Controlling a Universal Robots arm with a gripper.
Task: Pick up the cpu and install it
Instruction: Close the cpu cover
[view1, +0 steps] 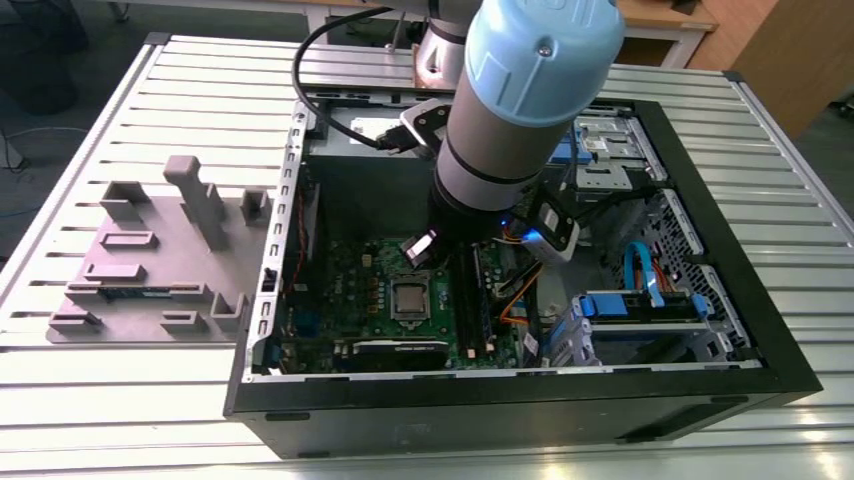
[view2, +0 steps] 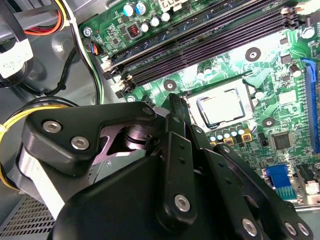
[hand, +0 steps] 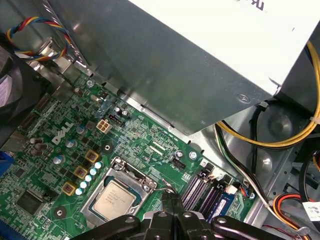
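Observation:
The cpu (view1: 407, 297) is a pale silver square lying flat in the socket on the green motherboard (view1: 347, 285), with a silver metal frame (hand: 95, 192) around it. It also appears in both wrist views as the cpu (view2: 220, 106) (hand: 112, 200). My gripper (view1: 424, 245) hangs inside the open computer case, just above the board and beside the socket, toward the case's back. Its black fingers (hand: 169, 200) are shut together with nothing between them. Seen from the second wrist view, the gripper (view2: 175, 102) has its tip close to the socket's edge, apart from the cpu.
A grey fixture plate (view1: 147, 260) with upright posts lies on the slatted table at the exterior view's left, holding a green memory stick (view1: 134, 292). The power supply (hand: 200, 50), black memory slots (view2: 200, 40), loose cables (hand: 280, 135) and blue drive brackets (view1: 641, 305) crowd the case.

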